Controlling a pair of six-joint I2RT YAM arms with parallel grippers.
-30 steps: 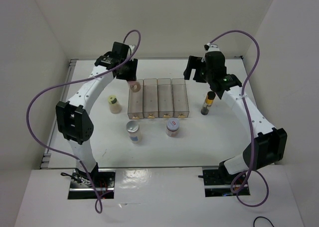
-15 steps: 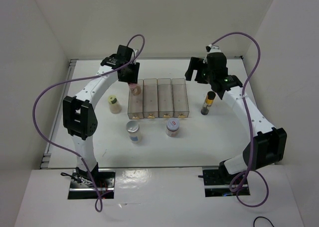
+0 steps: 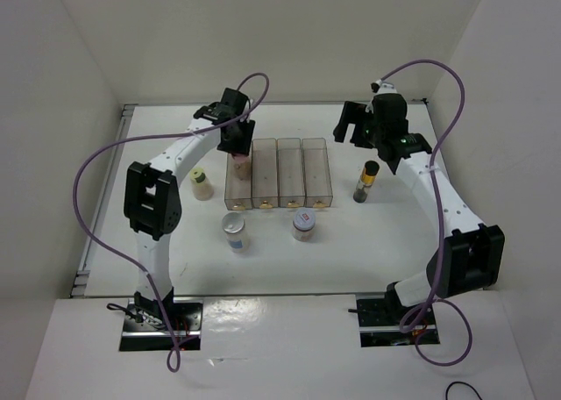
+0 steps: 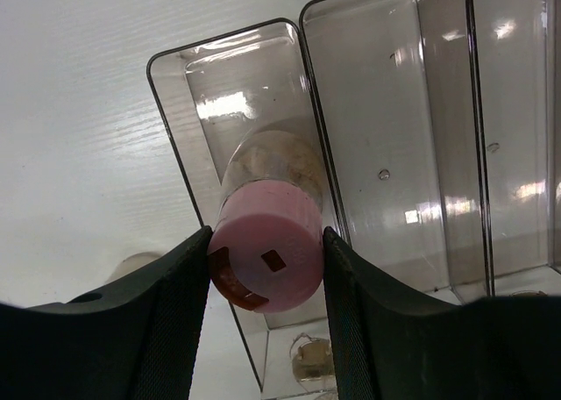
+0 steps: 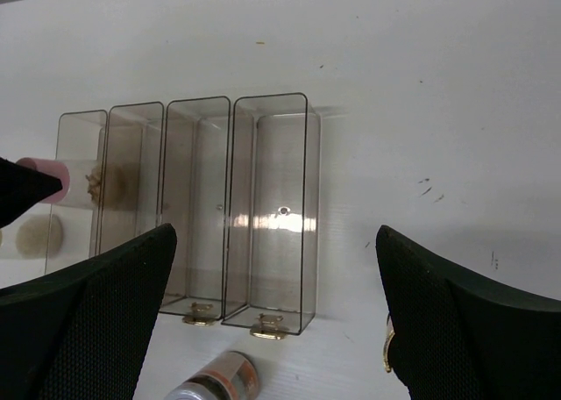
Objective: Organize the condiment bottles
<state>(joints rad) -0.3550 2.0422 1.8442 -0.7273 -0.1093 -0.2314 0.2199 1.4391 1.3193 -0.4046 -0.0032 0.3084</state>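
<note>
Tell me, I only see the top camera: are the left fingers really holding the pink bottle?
Observer: Yes. The left wrist camera shows the left fingers squeezing the pink bottle on both sides of its cap.
Operator: Is it in a bin?
Observer: Partly. Its lower end dips into the end bin; the cap sticks out above.
Operator: What's the right arm holding?
Observer: Nothing. Its wrist camera shows the right fingers wide apart and empty.
</note>
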